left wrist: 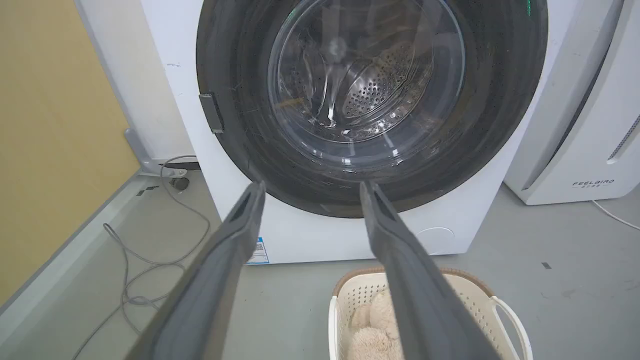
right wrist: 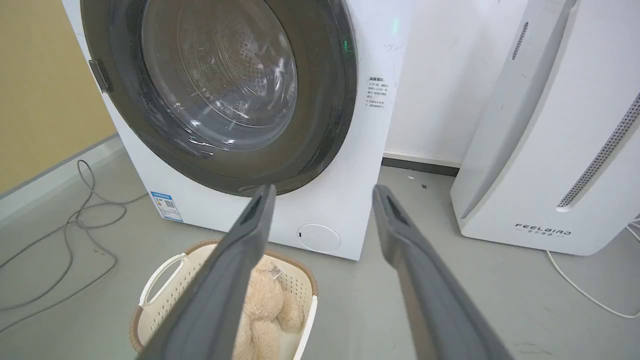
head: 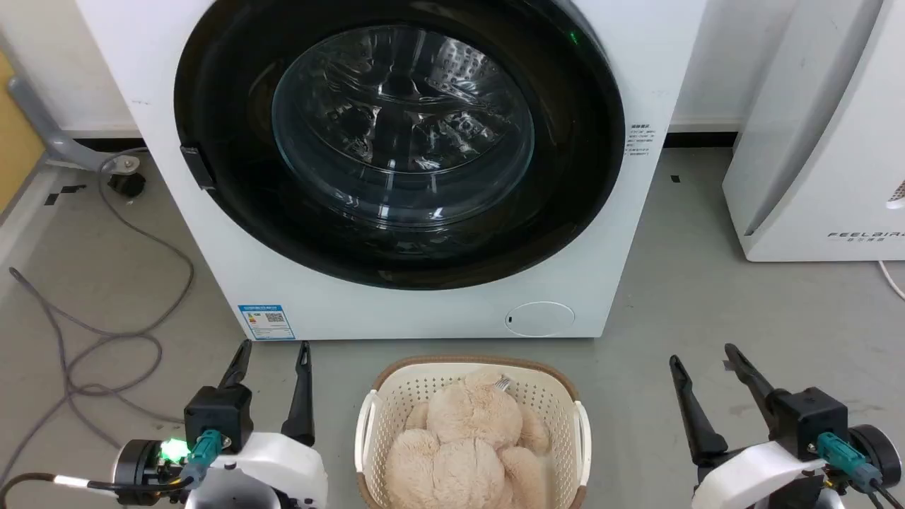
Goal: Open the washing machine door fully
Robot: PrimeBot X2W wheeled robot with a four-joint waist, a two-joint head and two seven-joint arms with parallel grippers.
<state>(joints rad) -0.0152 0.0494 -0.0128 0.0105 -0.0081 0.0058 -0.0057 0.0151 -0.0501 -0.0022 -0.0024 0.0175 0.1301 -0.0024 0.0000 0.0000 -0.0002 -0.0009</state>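
Washing machine door [head: 399, 141] shut; its rim tab [head: 198, 167] lies ahead of and above the left gripper [head: 274, 348], farther from the right gripper [head: 703, 355]; both jaws wide, empty

White washing machine [head: 438, 311]; glossy black washing machine door [head: 233, 92]; cream perforated basket [head: 558, 403]; beige plush [head: 474, 438].

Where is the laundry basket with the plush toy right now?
In the head view the basket sits on the floor at bottom centre, just in front of the washing machine, between the left tool and the right tool.
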